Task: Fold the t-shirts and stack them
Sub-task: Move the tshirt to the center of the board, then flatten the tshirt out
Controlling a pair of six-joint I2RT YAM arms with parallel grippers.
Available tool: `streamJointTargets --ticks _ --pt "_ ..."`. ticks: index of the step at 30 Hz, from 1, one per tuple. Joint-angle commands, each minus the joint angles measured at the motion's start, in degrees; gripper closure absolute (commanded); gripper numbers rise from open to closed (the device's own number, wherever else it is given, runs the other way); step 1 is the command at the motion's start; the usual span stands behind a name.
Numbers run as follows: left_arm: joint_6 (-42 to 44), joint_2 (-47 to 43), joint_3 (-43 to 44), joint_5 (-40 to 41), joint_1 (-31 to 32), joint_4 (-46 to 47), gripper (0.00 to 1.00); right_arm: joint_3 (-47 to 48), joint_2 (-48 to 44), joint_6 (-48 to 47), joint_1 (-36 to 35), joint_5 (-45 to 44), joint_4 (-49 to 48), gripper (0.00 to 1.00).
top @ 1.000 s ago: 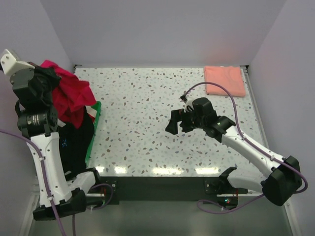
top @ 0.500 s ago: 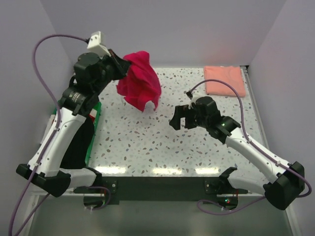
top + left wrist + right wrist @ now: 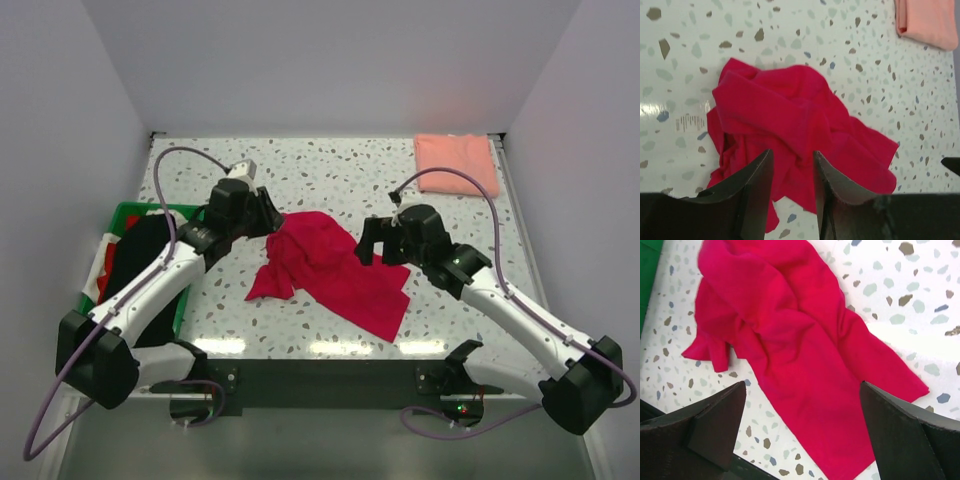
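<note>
T-shirt (image 3: 338, 274) in heap on table (image 3: 300, 170)

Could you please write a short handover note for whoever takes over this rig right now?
The left gripper has its jaws narrowly apart over the crimson t-shirt, apparently gripping nothing.
The right gripper is wide open above that shirt, empty.
The crimson t-shirt lies crumpled mid-table; the pink t-shirt lies folded at the far right corner.
Done: the pink one is folded.
Left: flatten and fold the crimson one, then stack the two.
The green crate on the left holds dark cloth.
</note>
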State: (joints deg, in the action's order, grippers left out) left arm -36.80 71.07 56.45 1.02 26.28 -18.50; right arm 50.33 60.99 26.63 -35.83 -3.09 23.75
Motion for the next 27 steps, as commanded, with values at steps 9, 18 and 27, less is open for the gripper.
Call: streamJointTargets --ticks 9,18,27 --pt "-13.80 -13.49 -25.67 2.40 1.57 1.55 0.67 -14.54 -2.27 9.13 0.06 -0.69 -2.74 0.06" --pt "-25.69 -21.94 -36.75 8.56 2.11 -5.05 0.67 -23.25 -8.87 18.62 0.06 -2.44 1.82 0.12" --pt "-24.73 -16.23 -36.85 7.51 2.11 1.36 0.55 -26.59 -8.96 22.94 0.06 -3.41 2.71 0.13"
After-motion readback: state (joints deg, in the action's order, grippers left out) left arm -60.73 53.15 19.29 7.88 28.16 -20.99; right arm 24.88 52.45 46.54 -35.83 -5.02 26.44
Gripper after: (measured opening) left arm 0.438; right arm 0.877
